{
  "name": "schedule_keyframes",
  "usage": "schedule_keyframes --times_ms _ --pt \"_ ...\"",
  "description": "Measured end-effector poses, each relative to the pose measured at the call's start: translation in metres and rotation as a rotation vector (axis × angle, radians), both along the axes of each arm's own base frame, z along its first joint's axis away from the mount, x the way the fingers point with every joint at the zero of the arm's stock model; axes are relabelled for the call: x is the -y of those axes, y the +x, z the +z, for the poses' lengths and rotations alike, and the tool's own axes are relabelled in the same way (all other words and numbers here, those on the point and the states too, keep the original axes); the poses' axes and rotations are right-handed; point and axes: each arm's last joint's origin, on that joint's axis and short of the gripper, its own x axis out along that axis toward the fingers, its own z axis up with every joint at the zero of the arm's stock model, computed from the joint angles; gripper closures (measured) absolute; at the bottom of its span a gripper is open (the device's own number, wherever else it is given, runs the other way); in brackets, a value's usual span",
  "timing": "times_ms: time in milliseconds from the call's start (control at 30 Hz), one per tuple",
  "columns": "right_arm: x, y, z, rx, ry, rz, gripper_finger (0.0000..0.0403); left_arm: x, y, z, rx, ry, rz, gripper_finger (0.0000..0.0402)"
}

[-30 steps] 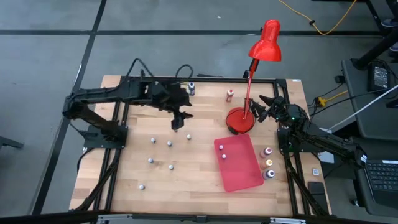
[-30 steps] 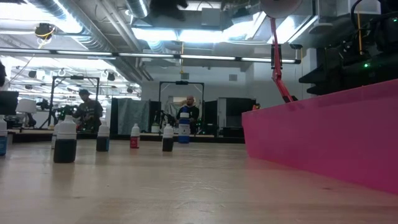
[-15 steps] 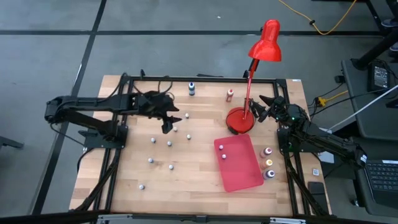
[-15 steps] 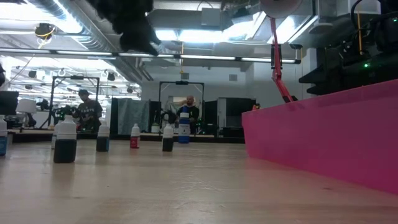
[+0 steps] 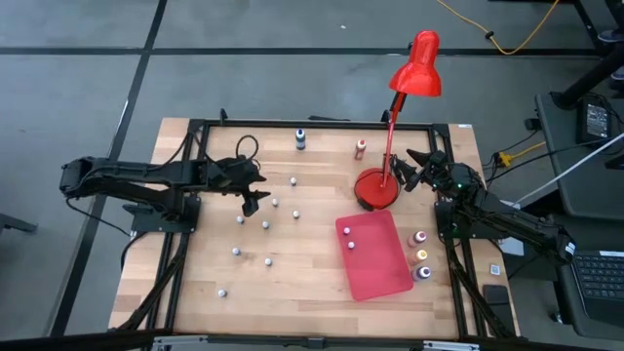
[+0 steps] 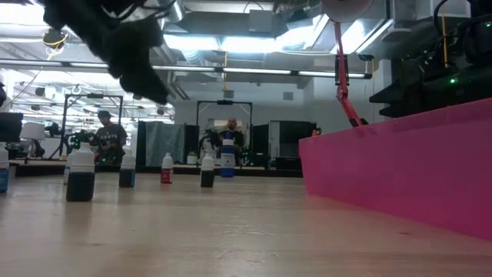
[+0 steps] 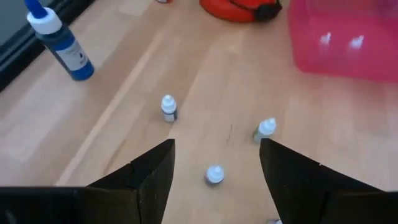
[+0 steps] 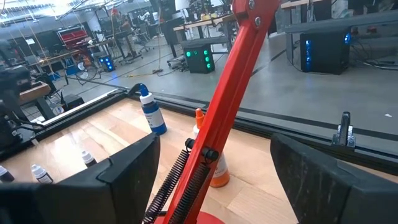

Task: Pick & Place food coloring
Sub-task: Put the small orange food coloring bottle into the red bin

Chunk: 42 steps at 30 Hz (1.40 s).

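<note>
Small whitish food coloring bottles (image 5: 265,225): scattered over the wooden counter (image 5: 292,283) middle.
Red bin: near right edge.
Left claw (image 5: 250,202): open, empty, above bottles.
Right claw (image 5: 417,168): open, empty, far right corner.
Blue food coloring bottle (image 5: 300,139): far edge.

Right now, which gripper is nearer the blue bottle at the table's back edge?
Left. The left gripper hovers open over the small bottles, in front of the blue bottle. The right gripper waits open farther off, beyond the red lamp.
</note>
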Motion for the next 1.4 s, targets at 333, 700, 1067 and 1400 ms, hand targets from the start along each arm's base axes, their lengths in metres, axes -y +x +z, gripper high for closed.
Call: schedule_keyframes --times_ms 333,700,1067,1400 --pt "0.0 0.0 0.0 0.0 0.0 0.0 0.0097 -0.003 -0.011 -0.038 -0.103 0.123 -0.229 0.0171" --pt "0.0 0.0 0.0 0.0 0.0 0.0 0.0097 -0.015 -0.006 -0.058 -0.165 0.108 -0.242 0.0171" --pt "0.0 0.0 0.0 0.001 0.001 0.0 0.0097 -0.025 0.007 -0.082 -0.196 0.015 -0.303 0.0171" --pt "0.0 0.0 0.0 0.001 0.001 0.0 0.0097 -0.022 -0.001 -0.105 -0.045 0.013 -0.291 0.0172"
